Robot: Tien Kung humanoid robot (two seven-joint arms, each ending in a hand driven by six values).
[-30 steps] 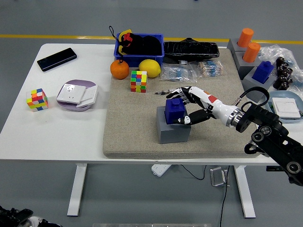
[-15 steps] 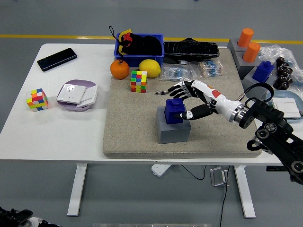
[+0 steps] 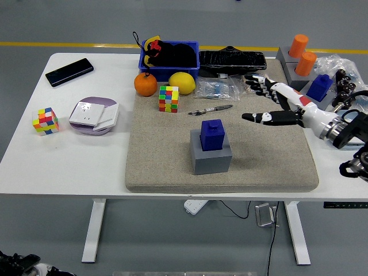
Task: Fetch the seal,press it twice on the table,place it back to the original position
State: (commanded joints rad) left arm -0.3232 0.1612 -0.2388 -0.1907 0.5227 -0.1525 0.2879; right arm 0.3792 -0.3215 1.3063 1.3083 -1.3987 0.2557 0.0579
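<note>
Right hand point(image 3: 277, 101): hovering over the upper right part of the beige mat point(image 3: 149, 167), fingers spread wide and thumb pointing to the left, holding nothing.

Blue seal point(image 3: 211, 134): standing upright on its grey base point(image 3: 210, 159), near the centre of the frame, well apart from the hand.

Judged from this and the earlier pictures: already put back, though no stamp marks to make out on the mat.

If fetching:
- Come in from the right, low and level, passing below the thin pen-like object point(image 3: 210, 109) that lies just above the seal.
- Put the thumb on one side face and the fingers on the opposite face of the wider lower part, not on the small knob on top.
- Close firmly, then lift straight up, so as not to drag the grey base along.
- Press on a bare part of the mat, seal kept vertical.

Hard to see:
- Cannot tell whether the seal sits in a recess or only rests on top of the base.
- Right arm cut off at the right edge of the frame; left arm only partly visible, in the bottom left corner.
- Second blue seal point(image 3: 319, 87) at the upper right, easy to confuse with the first one.
</note>
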